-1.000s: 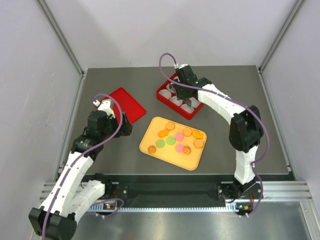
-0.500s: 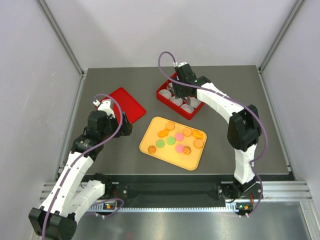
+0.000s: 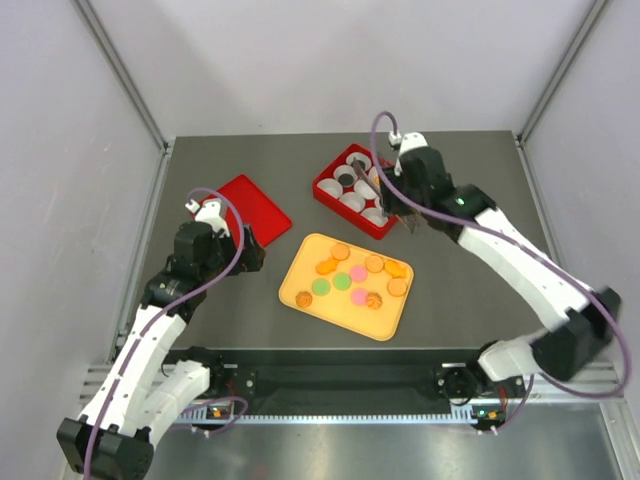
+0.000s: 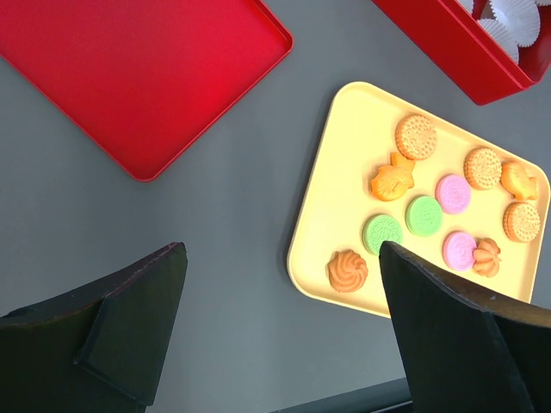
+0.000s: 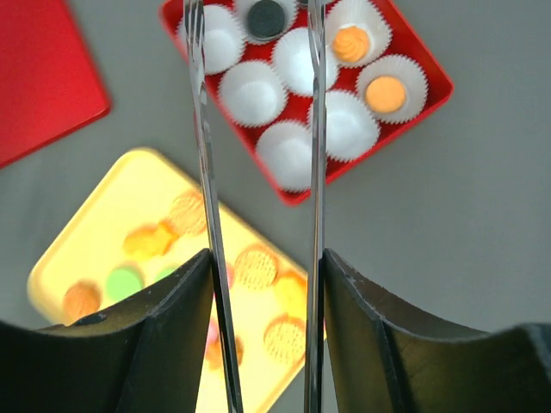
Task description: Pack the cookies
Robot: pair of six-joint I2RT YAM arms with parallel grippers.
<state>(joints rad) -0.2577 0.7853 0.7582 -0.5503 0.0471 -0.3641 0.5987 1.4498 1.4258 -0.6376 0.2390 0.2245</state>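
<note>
Several cookies (image 3: 342, 281) lie on a yellow tray (image 3: 300, 292): orange, pink and green ones, also in the left wrist view (image 4: 424, 215). A red box (image 3: 330, 190) holds white paper cups; two black cookies (image 5: 267, 15) and two orange ones (image 5: 385, 93) sit in cups. My right gripper (image 3: 405, 208) is above the box's near right corner. It is shut on thin metal tongs (image 5: 200, 129), whose blades stand apart with nothing between them. My left gripper (image 3: 250, 255) is open and empty, left of the tray above bare table (image 4: 282, 254).
A flat red lid (image 3: 250, 208) lies at the left, behind my left gripper, also in the left wrist view (image 4: 138, 69). Grey walls close in the table on three sides.
My right arm has swung from over the box's middle to the right and nearer, with its elbow now far right. Two black cookies now show in cups. The left arm has not moved.
</note>
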